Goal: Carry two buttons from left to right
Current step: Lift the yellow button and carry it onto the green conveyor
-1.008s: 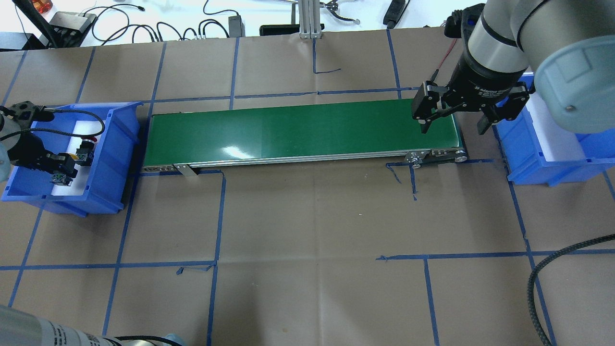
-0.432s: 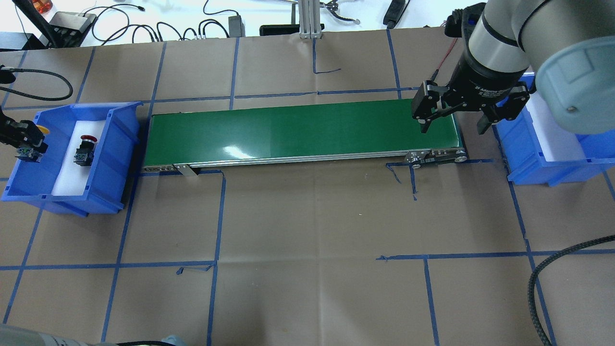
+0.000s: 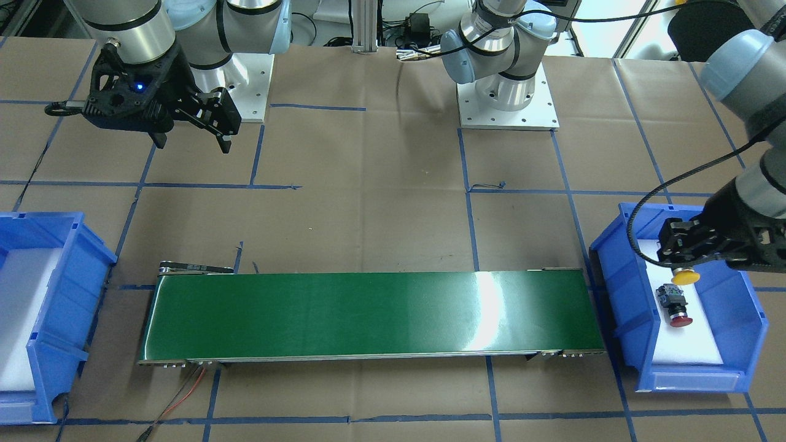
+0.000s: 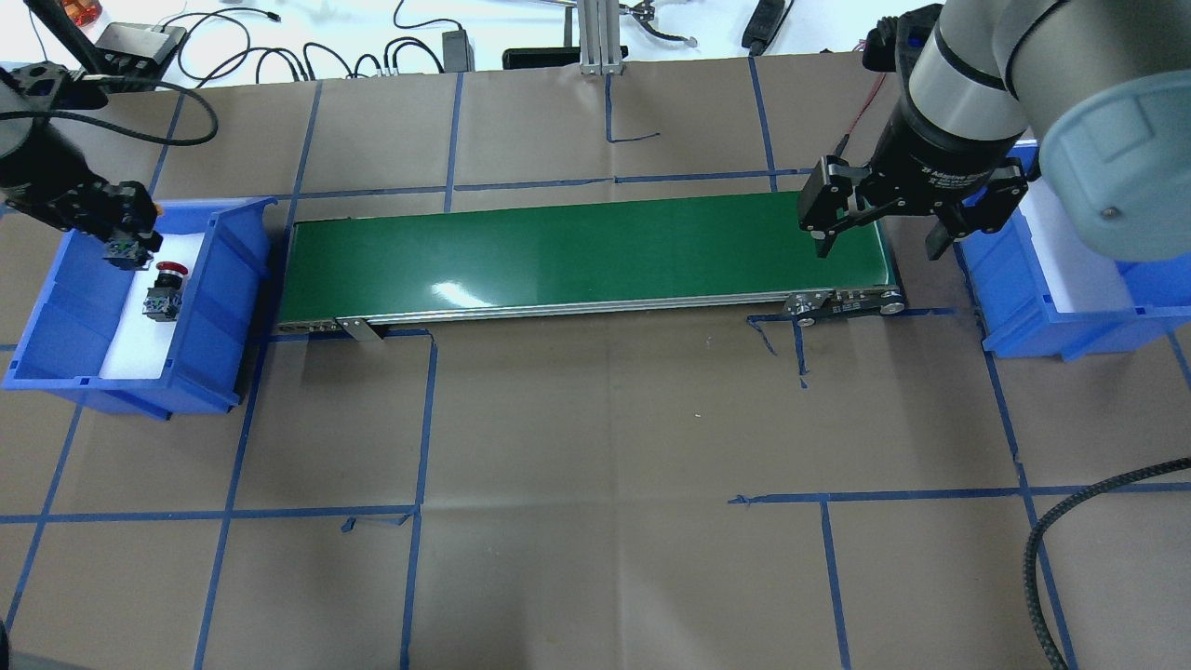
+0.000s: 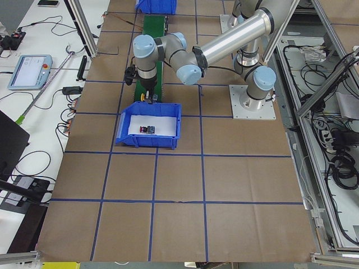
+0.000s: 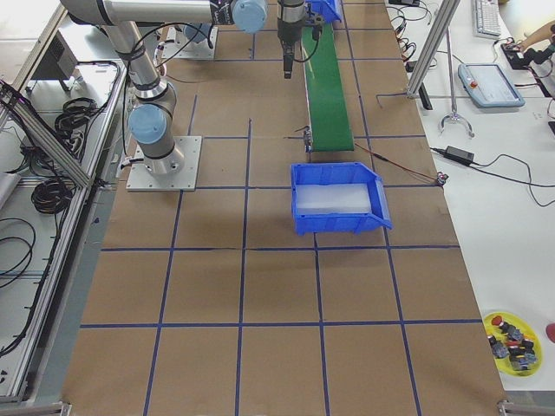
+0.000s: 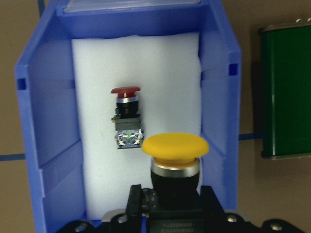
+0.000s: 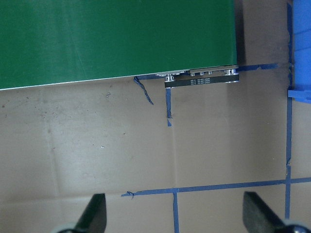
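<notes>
The yellow button [image 7: 175, 154] hangs cap-forward over the left blue bin [image 4: 216, 279], and my left gripper [image 4: 123, 244] is shut on its black body. Seen from the front, its yellow cap [image 3: 686, 277] pokes out under the left gripper [image 3: 680, 261]. On the white foam in that bin lies the red button [image 4: 160, 293], which also shows in the front view as the red button [image 3: 674, 305] and in the left wrist view as the red button [image 7: 126, 116]. My right gripper [image 4: 878, 244] hovers open and empty over the bare table beside the right end of the green conveyor [image 4: 577, 256].
The right blue bin [image 4: 1050, 312], lined with white foam, stands just past the conveyor's right end. Blue tape lines cross the brown paper table. Cables and boxes lie along the far edge. A black cable [image 4: 1070, 521] loops in at the right.
My left gripper has risen out of the left bin with the yellow button and swung toward the bin's far end. The red button stays on the foam. The right arm holds still.
</notes>
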Motion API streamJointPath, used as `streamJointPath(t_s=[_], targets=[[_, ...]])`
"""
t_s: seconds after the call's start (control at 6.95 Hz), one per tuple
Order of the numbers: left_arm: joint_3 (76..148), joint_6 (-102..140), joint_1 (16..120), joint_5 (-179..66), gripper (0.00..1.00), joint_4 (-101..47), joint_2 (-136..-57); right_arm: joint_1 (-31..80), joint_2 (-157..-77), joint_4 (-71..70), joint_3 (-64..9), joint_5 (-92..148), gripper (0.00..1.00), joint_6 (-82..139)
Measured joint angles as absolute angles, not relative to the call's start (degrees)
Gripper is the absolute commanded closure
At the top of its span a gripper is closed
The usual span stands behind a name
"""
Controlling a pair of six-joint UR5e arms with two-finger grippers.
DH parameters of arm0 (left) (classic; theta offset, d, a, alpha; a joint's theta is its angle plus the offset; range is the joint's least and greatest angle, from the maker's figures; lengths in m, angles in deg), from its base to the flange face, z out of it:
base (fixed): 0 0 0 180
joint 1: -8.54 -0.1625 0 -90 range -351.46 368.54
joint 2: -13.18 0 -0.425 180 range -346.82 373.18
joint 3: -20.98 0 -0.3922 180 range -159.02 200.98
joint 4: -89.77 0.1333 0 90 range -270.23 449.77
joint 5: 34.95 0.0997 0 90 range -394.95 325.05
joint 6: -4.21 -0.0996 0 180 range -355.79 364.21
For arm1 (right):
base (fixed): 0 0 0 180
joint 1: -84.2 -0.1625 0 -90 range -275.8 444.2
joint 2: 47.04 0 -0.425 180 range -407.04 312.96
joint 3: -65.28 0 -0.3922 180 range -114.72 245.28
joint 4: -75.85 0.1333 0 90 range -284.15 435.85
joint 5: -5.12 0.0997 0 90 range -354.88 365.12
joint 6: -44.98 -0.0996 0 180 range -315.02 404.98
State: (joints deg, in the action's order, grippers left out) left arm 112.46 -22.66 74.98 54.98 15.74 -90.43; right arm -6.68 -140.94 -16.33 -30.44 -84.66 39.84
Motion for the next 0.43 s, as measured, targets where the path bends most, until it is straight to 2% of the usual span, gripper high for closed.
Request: streamJointPath(t_s=[0.43], targets=[[113.42, -6.66, 86.75, 54.91, 0.89, 16.86, -91.7, -6.68, -140.74, -16.58, -30.42, -84.62, 0.0, 39.84]])
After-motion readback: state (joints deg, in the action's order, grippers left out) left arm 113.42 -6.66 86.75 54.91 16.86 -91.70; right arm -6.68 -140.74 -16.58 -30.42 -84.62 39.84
